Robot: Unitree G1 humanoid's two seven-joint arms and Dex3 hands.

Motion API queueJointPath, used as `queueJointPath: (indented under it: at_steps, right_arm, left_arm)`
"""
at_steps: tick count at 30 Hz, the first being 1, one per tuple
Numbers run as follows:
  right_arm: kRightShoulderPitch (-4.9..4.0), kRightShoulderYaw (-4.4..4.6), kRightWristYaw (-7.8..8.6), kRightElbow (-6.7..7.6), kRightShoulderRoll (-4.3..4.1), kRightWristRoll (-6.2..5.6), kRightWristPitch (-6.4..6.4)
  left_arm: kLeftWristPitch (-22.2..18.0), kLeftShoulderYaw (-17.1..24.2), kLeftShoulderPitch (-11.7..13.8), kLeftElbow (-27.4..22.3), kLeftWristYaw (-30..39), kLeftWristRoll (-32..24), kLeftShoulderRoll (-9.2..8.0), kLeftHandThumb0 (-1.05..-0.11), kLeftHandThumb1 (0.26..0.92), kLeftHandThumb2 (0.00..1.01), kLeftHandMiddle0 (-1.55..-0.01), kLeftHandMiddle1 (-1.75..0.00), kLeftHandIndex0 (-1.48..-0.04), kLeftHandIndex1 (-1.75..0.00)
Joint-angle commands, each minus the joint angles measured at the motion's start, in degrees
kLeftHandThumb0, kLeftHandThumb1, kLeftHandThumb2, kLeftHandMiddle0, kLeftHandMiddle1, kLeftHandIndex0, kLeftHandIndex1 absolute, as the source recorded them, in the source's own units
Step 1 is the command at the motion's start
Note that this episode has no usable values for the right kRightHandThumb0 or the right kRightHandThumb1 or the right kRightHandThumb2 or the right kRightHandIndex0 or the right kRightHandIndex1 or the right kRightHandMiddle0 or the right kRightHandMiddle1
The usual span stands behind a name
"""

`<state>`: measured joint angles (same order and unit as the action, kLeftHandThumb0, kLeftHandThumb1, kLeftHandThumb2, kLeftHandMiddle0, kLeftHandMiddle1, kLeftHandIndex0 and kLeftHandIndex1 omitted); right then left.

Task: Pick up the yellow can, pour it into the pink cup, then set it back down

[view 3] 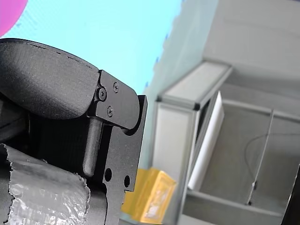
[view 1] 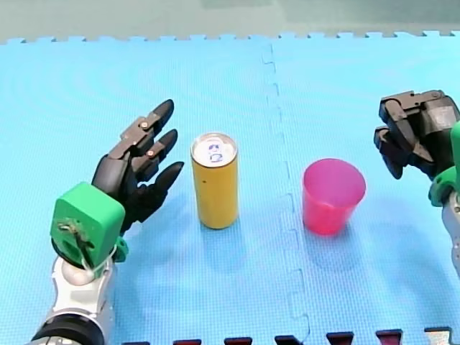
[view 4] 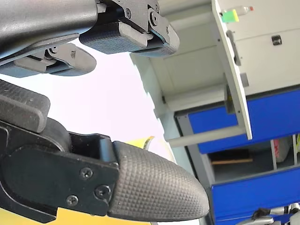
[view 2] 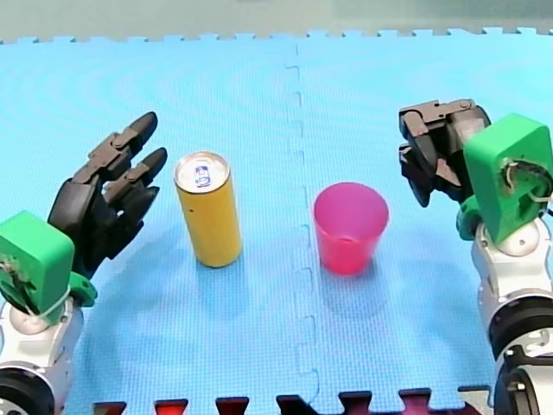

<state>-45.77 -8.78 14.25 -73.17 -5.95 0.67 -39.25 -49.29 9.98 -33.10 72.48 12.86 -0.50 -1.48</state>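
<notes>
I see the yellow can (view 1: 215,181) standing upright on the blue foam mat (view 1: 86,79), just beside my left hand (view 1: 140,169), released and empty. The right hand (view 1: 413,136), clenched on nothing, sits beyond the pink cup (view 1: 333,195), farther off.

The right hand (view 1: 415,133) runs off the side edge of the first head view, its wrist cut away. The print on the lid of the can (view 1: 214,180) is too small to read. Along the near border of the mat (view 2: 259,104), red and dark pieces (view 2: 232,406) are cut by the picture's edge, and what they are cannot be told. In the first wrist view the cup (view 3: 6,13) is a pink sliver in one corner, and a yellow box (view 3: 152,197) sits partly behind a black bracket (view 3: 123,154). In the second wrist view a yellow strip (view 4: 84,221) lies mostly behind a fingertip (view 4: 154,187).
</notes>
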Motion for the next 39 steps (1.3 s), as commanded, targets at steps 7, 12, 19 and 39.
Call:
queueJointPath:
  at_steps: [7, 12, 19, 39]
  right_arm:
    - [-0.52, 0.10, -0.49, 0.33, 0.37, -0.09, 0.22]
    - [-0.50, 0.17, -0.49, 0.45, 0.36, -0.11, 0.26]
    - [-0.36, 0.23, -0.48, 0.57, 0.19, -0.08, 0.22]
    - [0.14, -0.12, 0.39, 0.29, -0.22, -0.36, -0.79]
  left_arm:
    - [-0.2, 0.0, 0.1, -0.1, 0.2, -0.2, 0.09, -1.048, 0.921, 0.13, -0.40, -0.01, -0.34, 0.00]
    - [0.0, 0.1, 0.1, 0.0, 0.5, -0.4, 0.22, -1.048, 0.921, 0.13, -0.40, 0.00, -0.34, 0.00]
    - [0.0, 0.2, 0.2, 0.0, 0.9, -0.6, 0.36, -1.048, 0.921, 0.13, -0.40, 0.00, -0.34, 0.00]
    - [0.5, -2.2, 0.3, 0.2, -0.2, 2.3, 0.00, -1.048, 0.921, 0.13, -0.40, 0.00, -0.34, 0.00]
